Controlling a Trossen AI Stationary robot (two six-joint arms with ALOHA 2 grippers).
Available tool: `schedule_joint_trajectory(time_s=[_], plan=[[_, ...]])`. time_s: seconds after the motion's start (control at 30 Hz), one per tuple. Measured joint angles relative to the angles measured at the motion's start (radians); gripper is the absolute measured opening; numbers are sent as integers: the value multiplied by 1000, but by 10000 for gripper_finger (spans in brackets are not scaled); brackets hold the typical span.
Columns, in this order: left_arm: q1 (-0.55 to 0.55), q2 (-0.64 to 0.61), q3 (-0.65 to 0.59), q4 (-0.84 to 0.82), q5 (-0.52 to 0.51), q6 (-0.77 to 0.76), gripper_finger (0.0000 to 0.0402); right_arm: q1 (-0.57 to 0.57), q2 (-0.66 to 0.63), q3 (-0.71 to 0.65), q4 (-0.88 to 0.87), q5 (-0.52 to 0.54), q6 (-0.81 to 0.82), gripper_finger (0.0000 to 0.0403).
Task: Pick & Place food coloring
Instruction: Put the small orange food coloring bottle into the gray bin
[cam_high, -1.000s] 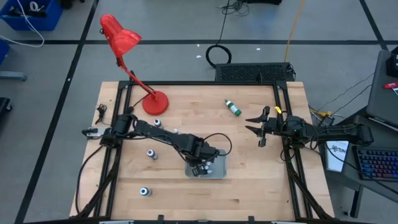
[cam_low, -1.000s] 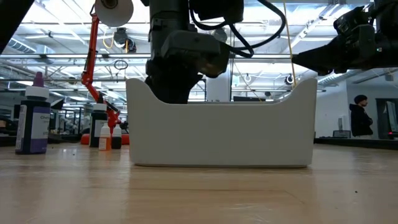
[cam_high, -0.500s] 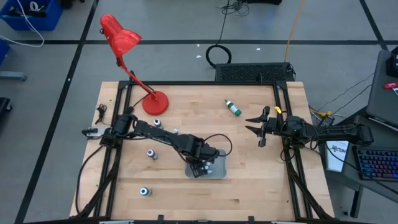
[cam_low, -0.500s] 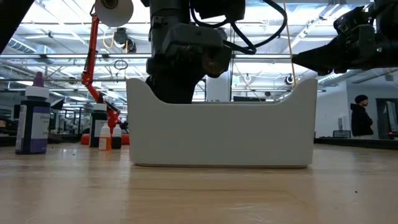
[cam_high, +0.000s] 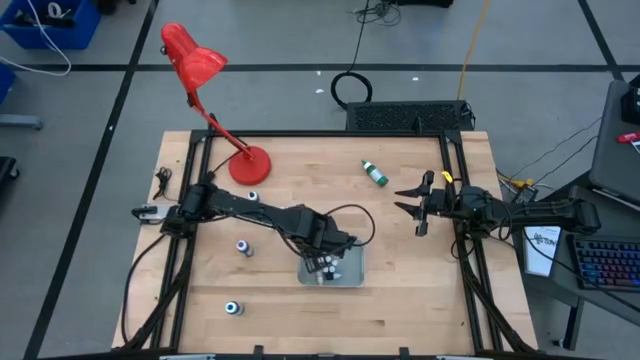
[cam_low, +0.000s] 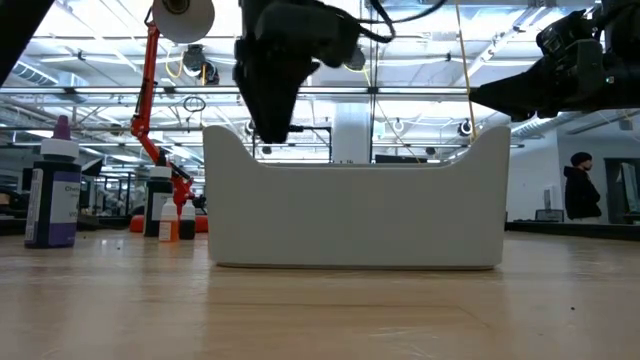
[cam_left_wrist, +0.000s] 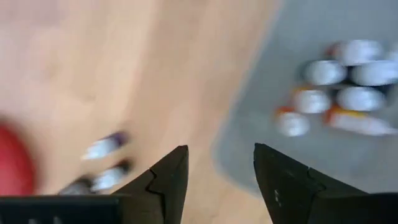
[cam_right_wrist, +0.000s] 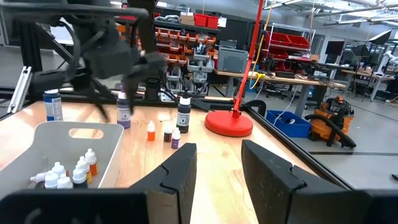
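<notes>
Several small white-capped food coloring bottles (cam_left_wrist: 341, 87) lie and stand together in the pale grey tray (cam_left_wrist: 298, 155), also seen in the right wrist view (cam_right_wrist: 68, 173). The tray (cam_high: 350, 272) rests flat on the wooden table near its middle. My left gripper (cam_left_wrist: 221, 163) hangs open above the tray's left end (cam_low: 268, 135), pointing down, with nothing between its fingers. My right gripper (cam_right_wrist: 217, 155) waits open at the table's right edge (cam_high: 418, 207), pointing level toward the tray.
Loose bottles stand on the table left of the tray (cam_high: 243, 246), near the front left (cam_high: 233, 308) and by the lamp base (cam_high: 253, 197). A green bottle (cam_high: 375, 173) lies at the far right. A red desk lamp (cam_high: 249, 165) stands at the far left.
My left gripper has risen from inside the tray to above its rim and tipped to point more steeply down. The bottles stay in the tray.
</notes>
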Motion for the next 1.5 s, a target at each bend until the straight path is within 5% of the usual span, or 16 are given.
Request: schedule_joint_trajectory(time_s=[0.2,0.5,0.7,0.9,1.5], plan=[[-14,-23,-25,-158,-62,-123,169,0,0,0,0,0,0,116],[5,-150,-201,-159,-108,-329,188,0,0,0,0,0,0,116],[25,-296,-410,1,-73,-486,207,0,0,0,0,0,0,116],[30,-378,-575,232,34,-486,219,0,0,0,-2,0,0,116],[85,-376,-753,362,61,-492,193,0,0,0,0,0,0,116]])
